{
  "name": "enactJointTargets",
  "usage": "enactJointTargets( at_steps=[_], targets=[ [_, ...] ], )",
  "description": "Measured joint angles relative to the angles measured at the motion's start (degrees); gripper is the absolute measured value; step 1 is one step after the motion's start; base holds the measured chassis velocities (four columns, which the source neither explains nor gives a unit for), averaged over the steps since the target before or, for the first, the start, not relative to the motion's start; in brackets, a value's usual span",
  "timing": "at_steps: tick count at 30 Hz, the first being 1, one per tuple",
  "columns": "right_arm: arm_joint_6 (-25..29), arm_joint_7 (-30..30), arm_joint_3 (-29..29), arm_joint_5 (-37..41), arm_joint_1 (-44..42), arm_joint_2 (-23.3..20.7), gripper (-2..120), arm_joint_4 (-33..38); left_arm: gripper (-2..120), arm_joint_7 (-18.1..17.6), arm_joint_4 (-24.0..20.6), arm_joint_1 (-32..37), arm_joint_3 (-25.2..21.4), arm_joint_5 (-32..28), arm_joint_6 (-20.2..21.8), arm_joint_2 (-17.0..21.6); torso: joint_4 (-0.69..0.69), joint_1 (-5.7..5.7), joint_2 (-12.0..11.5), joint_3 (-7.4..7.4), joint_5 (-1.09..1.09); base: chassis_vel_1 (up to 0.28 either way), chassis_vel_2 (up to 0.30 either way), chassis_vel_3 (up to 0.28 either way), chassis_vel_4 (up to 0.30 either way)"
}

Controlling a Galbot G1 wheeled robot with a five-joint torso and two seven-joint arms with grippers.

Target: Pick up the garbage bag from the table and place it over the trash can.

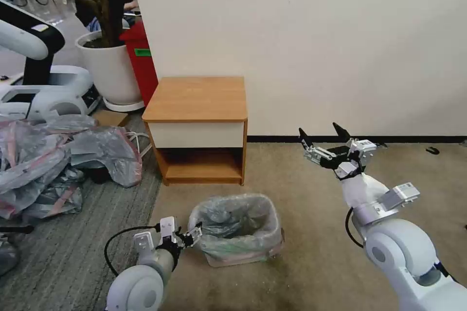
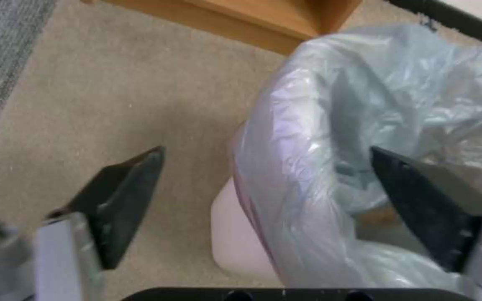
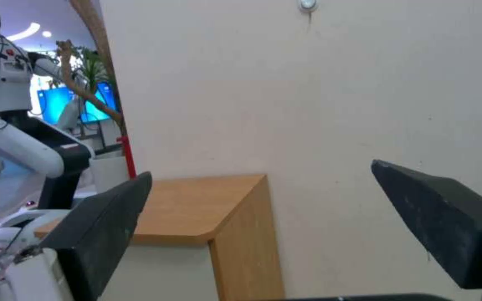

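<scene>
Garbage bag (image 1: 237, 226), crinkled grey plastic, sits draped over the rim of the trash can (image 1: 243, 256), a small cream bin on the beige carpet in front of the table (image 1: 197, 98). Its plastic hangs down the bin's sides, and a pinkish band shows low on the near side. The tabletop is bare.

At the bin's near left corner hovers the left gripper (image 1: 187, 238), fingers spread and holding nothing. The right gripper (image 1: 325, 137) hangs in the air well to the right of the table, also spread wide and empty.

Judging by this, the placing step looks nearly finished. What seems left is checking that the bag seats evenly all round the rim, which would call for a small, careful tug rather than a fresh grasp.

The left wrist view adds a close look: the bag's folded edge lies between the two dark fingers (image 2: 124, 196), with bare cream wall beneath. The right wrist view faces the table's side and the wall (image 3: 330, 92).

To the left lies a heap of similar bags (image 1: 53, 160).
</scene>
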Motion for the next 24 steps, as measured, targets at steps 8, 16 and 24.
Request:
enactJointTargets(
  at_steps=[8,16,24],
  targets=[
    [-0.21,0.02,0.87,0.10,-0.58,0.35,100,0.61,100,2.02,-0.83,0.54,-0.76,-0.04,-0.52,0.23,0.00,0.00,-0.01,0.00,0.00,0.000,0.000,0.000,0.000],
    [1.56,-1.26,5.22,0.65,-3.33,0.40,100,1.96,100,11.25,-3.66,2.59,-4.09,6.24,-10.46,1.68,0.00,0.00,-0.01,0.00,0.00,0.000,0.000,0.000,0.000],
    [19.66,-1.91,9.31,-16.51,-13.38,4.96,100,2.42,100,18.44,-5.89,7.42,-10.43,25.96,-30.85,-0.48,0.01,0.00,-0.01,-0.01,0.02,0.000,0.000,0.000,0.000]
  ],
)
